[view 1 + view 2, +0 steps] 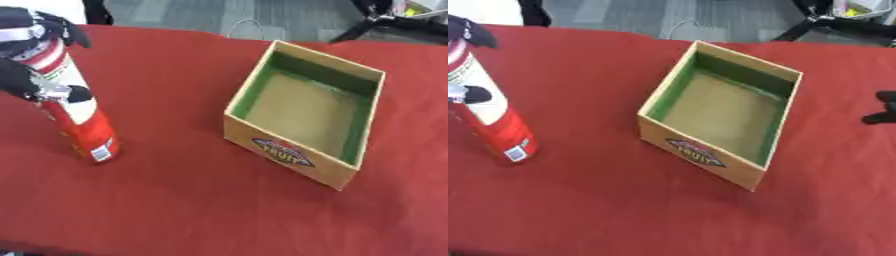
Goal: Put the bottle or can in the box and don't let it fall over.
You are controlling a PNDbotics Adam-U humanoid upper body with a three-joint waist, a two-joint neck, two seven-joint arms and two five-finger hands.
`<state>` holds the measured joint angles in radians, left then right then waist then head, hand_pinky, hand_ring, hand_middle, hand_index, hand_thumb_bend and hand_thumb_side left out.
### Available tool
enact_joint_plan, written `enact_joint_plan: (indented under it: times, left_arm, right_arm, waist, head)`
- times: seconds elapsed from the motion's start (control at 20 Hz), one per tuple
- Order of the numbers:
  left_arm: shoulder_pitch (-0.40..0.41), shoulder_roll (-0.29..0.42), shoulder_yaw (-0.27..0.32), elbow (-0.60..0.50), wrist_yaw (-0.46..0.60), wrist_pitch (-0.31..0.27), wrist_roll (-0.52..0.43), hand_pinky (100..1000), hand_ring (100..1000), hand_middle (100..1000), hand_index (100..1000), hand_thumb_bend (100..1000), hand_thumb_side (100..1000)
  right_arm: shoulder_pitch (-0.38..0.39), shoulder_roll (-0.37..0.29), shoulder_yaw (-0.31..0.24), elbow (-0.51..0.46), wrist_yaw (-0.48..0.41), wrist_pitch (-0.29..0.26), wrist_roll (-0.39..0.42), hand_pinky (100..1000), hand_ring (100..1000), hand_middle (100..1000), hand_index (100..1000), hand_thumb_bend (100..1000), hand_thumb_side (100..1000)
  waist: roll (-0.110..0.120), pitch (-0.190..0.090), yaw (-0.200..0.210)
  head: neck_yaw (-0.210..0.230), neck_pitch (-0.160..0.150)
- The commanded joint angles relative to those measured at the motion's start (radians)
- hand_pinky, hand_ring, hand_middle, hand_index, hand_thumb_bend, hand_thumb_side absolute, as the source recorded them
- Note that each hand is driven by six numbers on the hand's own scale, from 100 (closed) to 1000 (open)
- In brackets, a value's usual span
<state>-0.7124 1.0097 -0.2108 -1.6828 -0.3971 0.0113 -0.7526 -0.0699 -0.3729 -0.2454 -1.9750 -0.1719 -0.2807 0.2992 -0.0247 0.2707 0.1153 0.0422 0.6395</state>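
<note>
One left hand [26, 60] grips the upright can [77, 115], beside the box [302, 112]

A tall red and white can [490, 117] is standing at the left edge of the frame on the red tablecloth [623, 210], leaning slightly with its top toward the upper left. The left hand [467, 30] is curling black fingers over the can's top and around its middle. An open cardboard box [721, 112] with green inner walls is sitting in the centre, well apart from the can, a printed label facing the lower edge. Black fingers of the right hand [883, 107] are showing at the right edge.
</note>
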Motion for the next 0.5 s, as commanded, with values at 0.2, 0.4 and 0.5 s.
enact_joint_plan:
  times: [0.2, 0.4, 0.5]
  left_arm:
    - [0.004, 0.011, -0.028, 0.040, -0.048, -0.050, -0.057, 557, 677, 921, 870, 747, 521]
    - [-0.001, 0.007, -0.029, 0.058, -0.068, -0.076, -0.071, 548, 661, 927, 871, 789, 508]
    - [0.000, 0.007, -0.031, 0.063, -0.076, -0.087, -0.078, 551, 661, 933, 871, 785, 477]
  right_arm:
    - [-0.004, -0.011, -0.006, -0.019, -0.011, -0.002, -0.001, 1000, 689, 796, 942, 100, 644]
    - [-0.003, -0.010, -0.006, -0.021, -0.013, -0.002, -0.002, 1000, 689, 795, 941, 100, 643]
    - [-0.003, -0.010, -0.006, -0.022, -0.014, -0.002, -0.002, 1000, 689, 795, 941, 100, 642]
  waist:
    - [-0.003, -0.009, -0.003]
    - [-0.004, -0.008, -0.003]
    - [-0.004, -0.007, -0.003]
  head:
    - [0.005, -0.017]
    - [0.004, -0.018]
    - [0.004, -0.017]
